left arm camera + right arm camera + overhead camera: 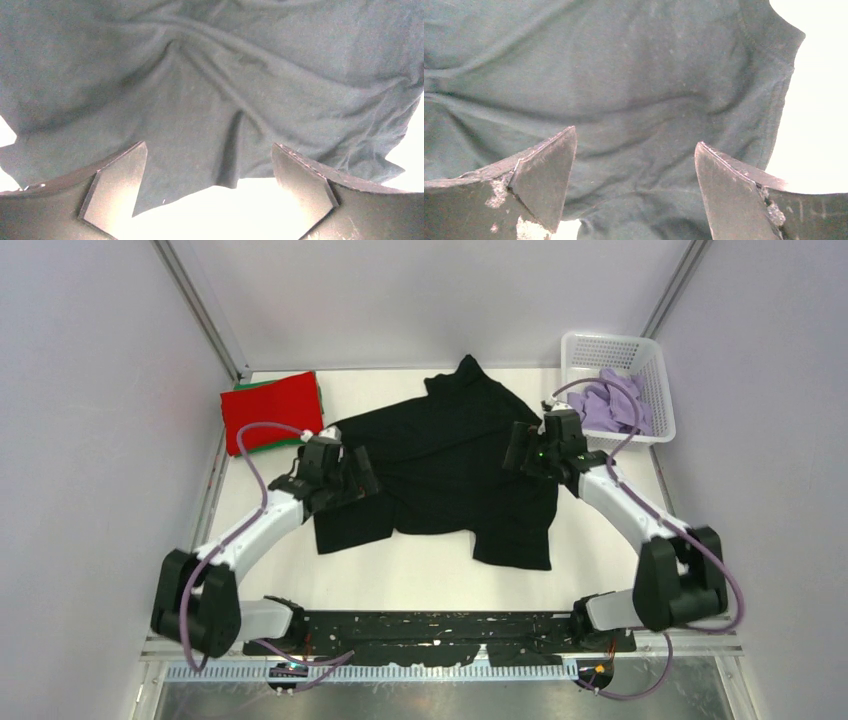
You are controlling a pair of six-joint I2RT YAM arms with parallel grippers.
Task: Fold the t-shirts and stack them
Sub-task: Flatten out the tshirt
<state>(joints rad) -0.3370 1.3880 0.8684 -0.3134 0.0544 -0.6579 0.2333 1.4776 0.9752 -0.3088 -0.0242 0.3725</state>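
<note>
Lying rumpled across the middle of the table (420,575), the black t-shirt (450,460) looks soft, light and limp, best pinched at a hem or sleeve edge, while the left gripper (208,150) and right gripper (635,142) hover over its sides, jaws wide apart and empty.

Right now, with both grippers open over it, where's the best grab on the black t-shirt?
Take the black t-shirt by its outer edges, from above, I'd say. The left gripper hangs over a loose edge on the table; the right gripper beside a hemmed edge. The middle is rumpled.
</note>
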